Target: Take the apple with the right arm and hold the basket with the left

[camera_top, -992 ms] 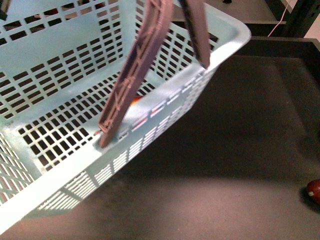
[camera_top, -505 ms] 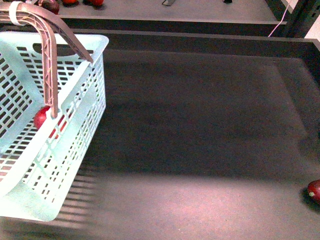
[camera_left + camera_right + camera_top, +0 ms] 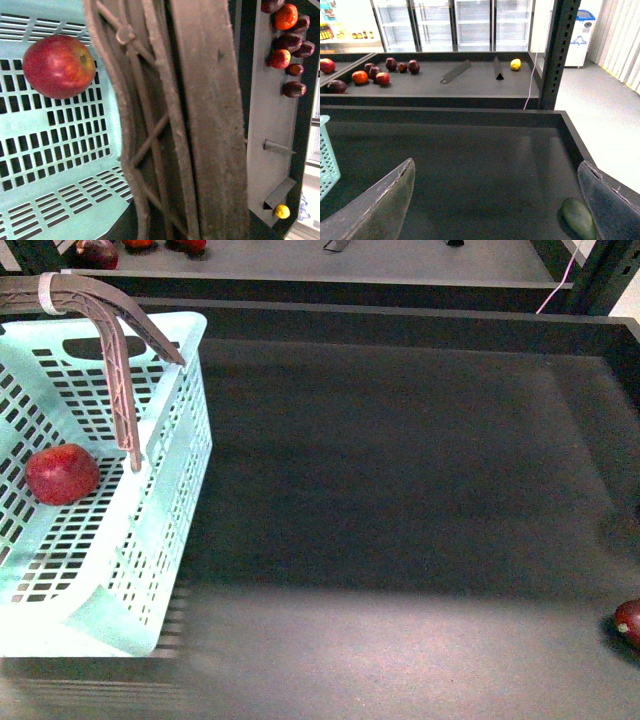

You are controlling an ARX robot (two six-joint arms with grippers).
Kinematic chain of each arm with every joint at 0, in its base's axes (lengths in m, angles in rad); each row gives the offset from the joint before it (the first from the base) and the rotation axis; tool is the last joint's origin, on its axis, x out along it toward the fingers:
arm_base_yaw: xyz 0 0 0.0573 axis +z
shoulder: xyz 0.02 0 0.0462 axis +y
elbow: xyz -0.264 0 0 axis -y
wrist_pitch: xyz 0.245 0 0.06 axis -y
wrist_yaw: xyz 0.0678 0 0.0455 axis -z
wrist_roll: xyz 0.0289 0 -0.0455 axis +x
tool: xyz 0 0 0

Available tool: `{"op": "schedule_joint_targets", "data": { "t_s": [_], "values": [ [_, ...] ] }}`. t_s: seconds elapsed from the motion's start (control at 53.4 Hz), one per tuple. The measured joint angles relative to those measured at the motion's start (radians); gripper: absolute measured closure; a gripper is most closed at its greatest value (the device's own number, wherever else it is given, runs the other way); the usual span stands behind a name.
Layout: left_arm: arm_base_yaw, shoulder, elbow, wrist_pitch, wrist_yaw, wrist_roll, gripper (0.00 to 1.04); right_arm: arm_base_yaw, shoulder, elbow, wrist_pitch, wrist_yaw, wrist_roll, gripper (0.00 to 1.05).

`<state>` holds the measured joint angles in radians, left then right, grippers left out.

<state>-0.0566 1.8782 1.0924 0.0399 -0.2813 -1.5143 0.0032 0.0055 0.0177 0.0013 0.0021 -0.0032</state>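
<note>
- Your front view cuts the basket (image 3: 105, 610) off at its left edge, and its near rim is blurred.
- The dark red fruit (image 3: 629, 623) is clipped by the right edge.
- The brown handles (image 3: 200, 125) block much of your left wrist view.
- The green fruit (image 3: 577, 217), perhaps a mango, runs out of the right wrist picture.

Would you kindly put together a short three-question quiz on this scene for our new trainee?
1. True or false: the apple lies inside the basket.
2. Multiple choice: the right gripper has its jaws A) open and empty; B) shut on the apple; C) shut on the basket.
3. Fill in: in the front view, the basket shows at the ___ side of the picture.
Key: 1 true; 2 A; 3 left.
</note>
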Motion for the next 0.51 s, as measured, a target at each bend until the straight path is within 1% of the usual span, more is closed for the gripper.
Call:
{"op": "schedule_joint_targets", "data": {
  "t_s": [0.206, 0.299, 0.393, 0.505],
  "values": [
    [-0.018, 0.002, -0.014, -0.017, -0.008, 0.002, 0.89, 0.0, 0.0, 0.0, 0.0, 0.0, 0.0, 0.09],
    [-0.029, -0.005, -0.04, -0.031, -0.003, 0.002, 0.71, 0.0, 0.0, 0.0, 0.0, 0.0, 0.0, 0.09],
    [-0.037, -0.018, -0.052, -0.034, 0.0, 0.002, 0.58, 0.0, 0.0, 0.0, 0.0, 0.0, 0.0, 0.09],
    [-0.04, -0.066, -0.066, -0.053, -0.002, 0.002, 0.37, 0.0, 0.0, 0.0, 0.0, 0.0, 0.0, 0.09]
  ]
}}
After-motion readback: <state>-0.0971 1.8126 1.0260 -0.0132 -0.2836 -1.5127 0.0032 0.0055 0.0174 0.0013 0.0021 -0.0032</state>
